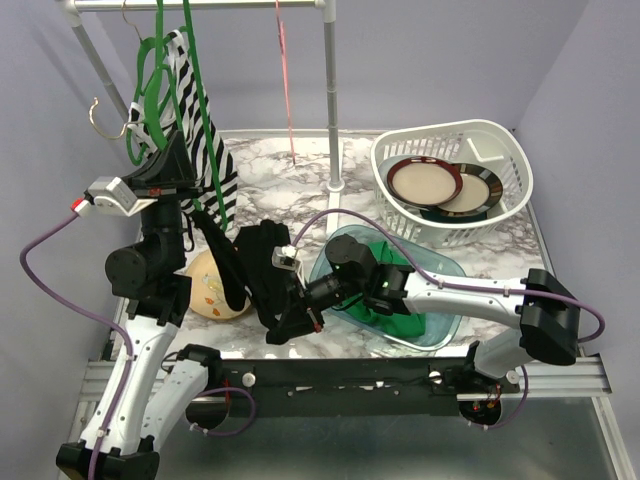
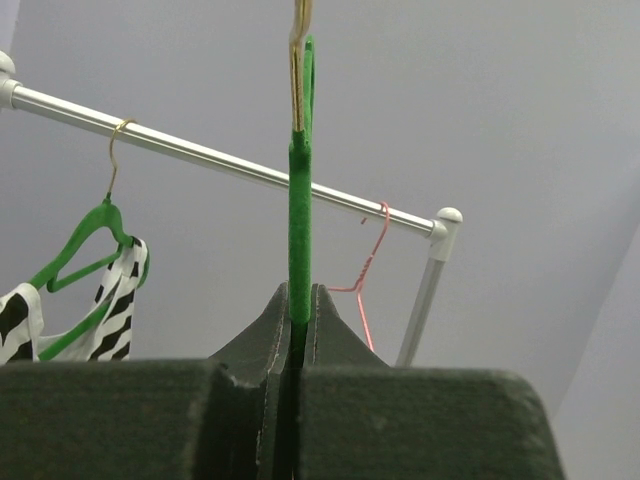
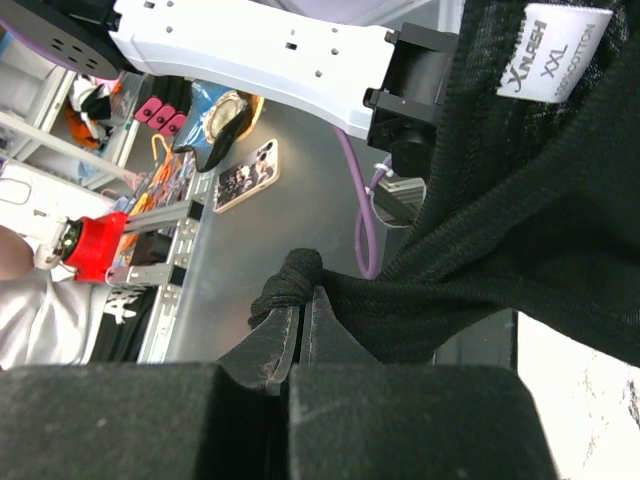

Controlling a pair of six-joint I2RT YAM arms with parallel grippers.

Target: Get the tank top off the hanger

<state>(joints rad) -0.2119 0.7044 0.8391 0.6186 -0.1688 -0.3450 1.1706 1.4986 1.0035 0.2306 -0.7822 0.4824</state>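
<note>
right tool (image 3: 300, 300) pinching tank top (image 3: 520, 220), hanger (image 2: 299, 220) upright

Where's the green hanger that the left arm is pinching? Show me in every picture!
Top external: green hanger, a thin line slanting down from the top edge, upper left.
Left wrist: dead centre, edge-on, standing up out of the left gripper's shut jaws.
Right wrist: not in it.
Shared landmark: the silver rail, seen in the top and left wrist views; the right wrist view misses it.
</note>
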